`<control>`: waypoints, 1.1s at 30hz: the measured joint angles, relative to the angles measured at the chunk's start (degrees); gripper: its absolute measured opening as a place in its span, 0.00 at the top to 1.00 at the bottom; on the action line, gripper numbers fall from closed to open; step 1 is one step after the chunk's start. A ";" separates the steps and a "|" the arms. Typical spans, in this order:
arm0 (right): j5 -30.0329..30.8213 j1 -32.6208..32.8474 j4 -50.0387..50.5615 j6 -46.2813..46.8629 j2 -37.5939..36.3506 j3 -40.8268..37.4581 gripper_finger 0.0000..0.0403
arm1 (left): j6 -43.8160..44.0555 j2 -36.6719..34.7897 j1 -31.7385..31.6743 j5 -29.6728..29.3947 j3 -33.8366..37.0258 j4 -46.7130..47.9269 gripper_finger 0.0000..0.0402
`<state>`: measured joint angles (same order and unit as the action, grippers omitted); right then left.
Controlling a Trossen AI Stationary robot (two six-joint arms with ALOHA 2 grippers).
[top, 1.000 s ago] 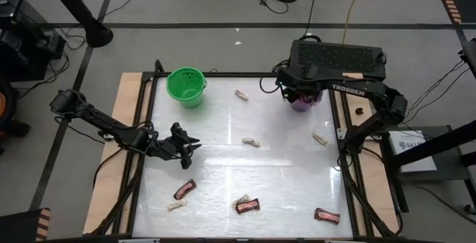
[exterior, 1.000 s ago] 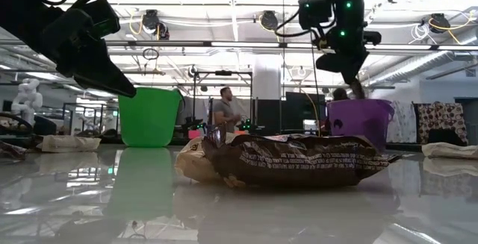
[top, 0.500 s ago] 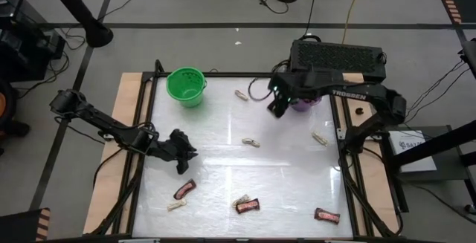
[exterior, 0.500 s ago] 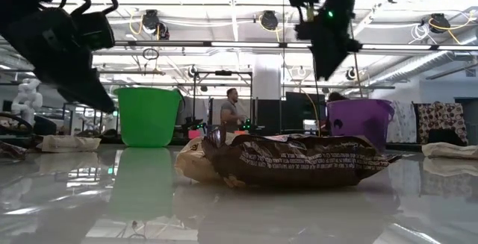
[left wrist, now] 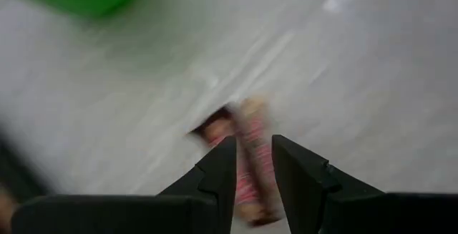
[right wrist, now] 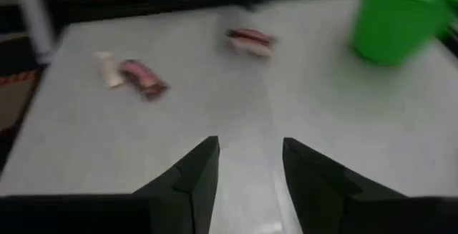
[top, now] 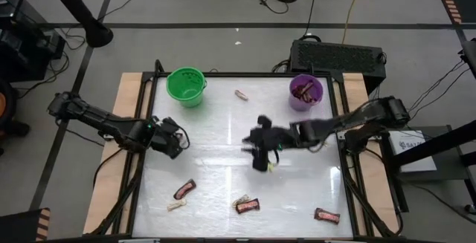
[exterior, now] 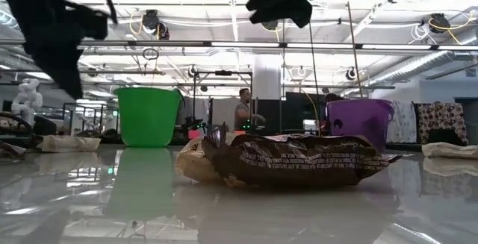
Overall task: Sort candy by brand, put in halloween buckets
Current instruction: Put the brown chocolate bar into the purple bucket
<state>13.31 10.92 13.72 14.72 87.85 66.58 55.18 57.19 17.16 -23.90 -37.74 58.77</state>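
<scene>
- Your right end effector (top: 262, 152) hangs over the middle of the table (top: 223, 176), fingers parted and empty; nothing sits between them in its wrist view
- The purple bucket (top: 306, 92) behind it already holds dark bars, so you appear to be between a drop and the next pick
- A pale candy (top: 251, 142) lies just beside that end effector, partly hidden; you need to line up over it and descend
- Your left end effector (top: 169, 137) is parted and empty above a red-striped candy (left wrist: 252, 161); the green bucket (top: 185, 86) stands near, beyond it
</scene>
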 joint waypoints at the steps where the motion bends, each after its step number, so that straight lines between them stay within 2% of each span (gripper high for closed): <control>1: 0.00 1.29 -3.65 -1.24 0.00 -2.15 0.63 | 0.00 0.00 -1.33 0.22 0.22 1.31 0.76; 7: 0.12 5.11 -20.66 -3.61 0.02 -12.59 0.63 | -4.05 0.04 -11.47 5.78 1.45 0.17 0.76; 13: 0.56 5.31 -26.91 -3.54 0.02 -17.72 0.63 | -12.12 0.24 -18.17 10.18 1.47 -4.81 0.76; 18: 3.02 5.45 -29.86 -3.49 0.02 -19.33 0.63 | -18.27 1.86 -19.64 10.00 1.47 -7.67 0.76; 27: 3.16 5.71 -32.18 -3.38 0.02 -19.71 0.63 | -24.02 8.94 -19.91 9.88 1.49 -8.82 0.76; 33: 3.16 5.71 -32.77 -3.41 0.02 -19.71 0.63 | -24.44 13.69 -20.60 10.21 1.49 -8.82 0.76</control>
<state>16.47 16.62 -19.05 11.31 87.88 46.87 30.74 70.88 -3.44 -13.68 -36.25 49.95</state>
